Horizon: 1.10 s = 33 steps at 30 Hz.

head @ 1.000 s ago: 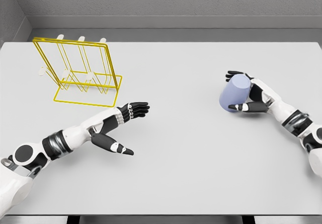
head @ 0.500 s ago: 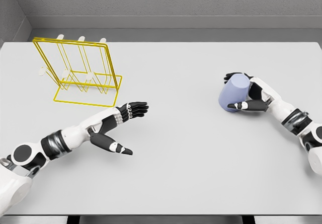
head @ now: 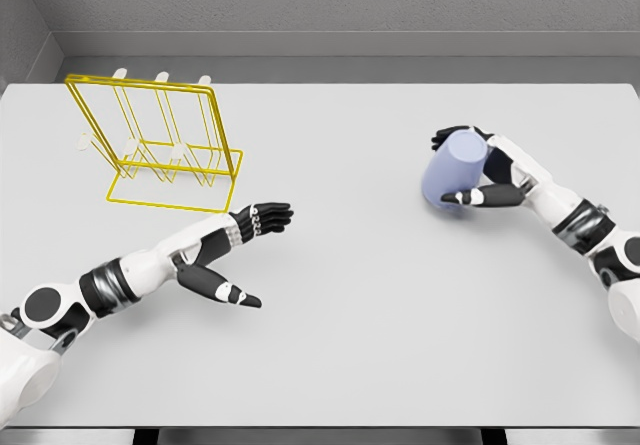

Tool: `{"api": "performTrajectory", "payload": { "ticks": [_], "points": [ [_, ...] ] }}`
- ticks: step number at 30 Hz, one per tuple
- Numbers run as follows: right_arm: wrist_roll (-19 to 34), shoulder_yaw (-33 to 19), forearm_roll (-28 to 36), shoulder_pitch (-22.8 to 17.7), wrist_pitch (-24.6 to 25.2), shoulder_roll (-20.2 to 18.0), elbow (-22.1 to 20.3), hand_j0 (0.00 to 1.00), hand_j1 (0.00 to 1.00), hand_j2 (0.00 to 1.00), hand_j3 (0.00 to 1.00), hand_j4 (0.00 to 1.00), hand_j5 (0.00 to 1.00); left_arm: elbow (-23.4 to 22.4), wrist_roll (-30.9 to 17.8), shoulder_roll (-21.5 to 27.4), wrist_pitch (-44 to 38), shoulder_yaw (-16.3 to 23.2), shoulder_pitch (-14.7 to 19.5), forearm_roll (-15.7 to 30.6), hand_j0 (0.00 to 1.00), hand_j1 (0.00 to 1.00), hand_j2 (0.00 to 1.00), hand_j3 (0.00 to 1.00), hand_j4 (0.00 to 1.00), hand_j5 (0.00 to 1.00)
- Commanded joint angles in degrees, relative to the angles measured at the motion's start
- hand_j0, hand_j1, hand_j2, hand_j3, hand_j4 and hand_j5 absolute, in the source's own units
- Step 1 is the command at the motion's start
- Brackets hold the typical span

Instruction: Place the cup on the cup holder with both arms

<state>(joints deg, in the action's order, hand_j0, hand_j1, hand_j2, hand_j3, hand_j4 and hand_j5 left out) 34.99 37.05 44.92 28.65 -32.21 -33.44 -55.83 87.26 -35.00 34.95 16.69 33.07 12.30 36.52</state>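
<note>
Cup (head: 452, 177), tilted with its base toward upper right, sits clasped in right hand (head: 480, 170).

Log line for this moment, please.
right hand: grasping cup | left hand: open, empty | cup holder: empty

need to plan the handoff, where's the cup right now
In the head view the blue cup is at the table's right, gripped by the right hand, far from the yellow cup holder.
</note>
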Motion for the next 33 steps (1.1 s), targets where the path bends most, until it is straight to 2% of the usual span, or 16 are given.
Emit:
{"api": "performTrajectory", "payload": {
  "ticks": [1,12,16,18,25,29,31,33],
  "points": [
    [0.01,0.04,0.34,0.00,-0.05,-0.13,-1.64,0.72,0.72,0.72,0.72,0.72,0.72,0.02,0.00,0.12,-0.16,-0.02,0.00,0.39,1.00,1.00,1.00,1.00,1.00,1.00],
    [0.01,4.35,0.34,-0.09,-0.05,0.57,-9.47,0.72,0.72,0.72,0.72,0.72,0.72,0.02,0.00,0.73,-0.25,-0.11,-0.09,0.57,1.00,1.00,1.00,1.00,1.00,1.00],
    [0.01,7.34,0.25,0.00,-0.05,1.80,-10.17,0.72,0.72,0.72,0.72,0.72,0.72,-0.77,0.00,0.73,-0.25,-0.20,0.61,0.39,1.00,1.00,1.00,1.00,1.00,1.00],
    [0.01,8.39,0.16,0.00,0.04,2.24,-10.52,0.72,0.72,0.72,0.72,0.72,0.72,-3.14,0.00,0.29,-0.34,-0.11,1.58,0.31,1.00,1.00,1.00,1.00,1.00,1.00],
    [0.01,10.33,0.16,0.09,-0.05,4.61,-10.61,0.72,0.72,0.72,0.72,0.72,0.72,-3.58,0.00,-0.14,-0.25,-0.11,1.67,0.04,1.00,1.00,1.00,1.00,1.00,1.00],
    [0.01,11.91,0.16,0.53,0.04,5.93,-11.40,0.72,0.72,0.72,0.72,0.72,0.72,-7.10,0.00,-4.28,-0.25,-0.20,2.64,0.04,1.00,1.00,1.00,1.00,1.00,1.00],
    [0.01,13.75,0.16,1.32,0.04,6.63,-11.40,0.72,0.72,0.72,0.72,0.72,0.72,-10.70,0.00,-6.21,-0.17,-0.29,3.87,-0.05,1.00,1.00,1.00,1.00,1.00,1.00],
    [0.01,13.75,0.25,1.41,0.22,7.34,-11.23,0.72,0.72,0.72,0.72,0.72,0.72,-10.70,0.00,-5.60,-0.25,-0.29,3.87,-0.05,1.00,1.00,1.00,1.00,1.00,1.00]
  ]
}}
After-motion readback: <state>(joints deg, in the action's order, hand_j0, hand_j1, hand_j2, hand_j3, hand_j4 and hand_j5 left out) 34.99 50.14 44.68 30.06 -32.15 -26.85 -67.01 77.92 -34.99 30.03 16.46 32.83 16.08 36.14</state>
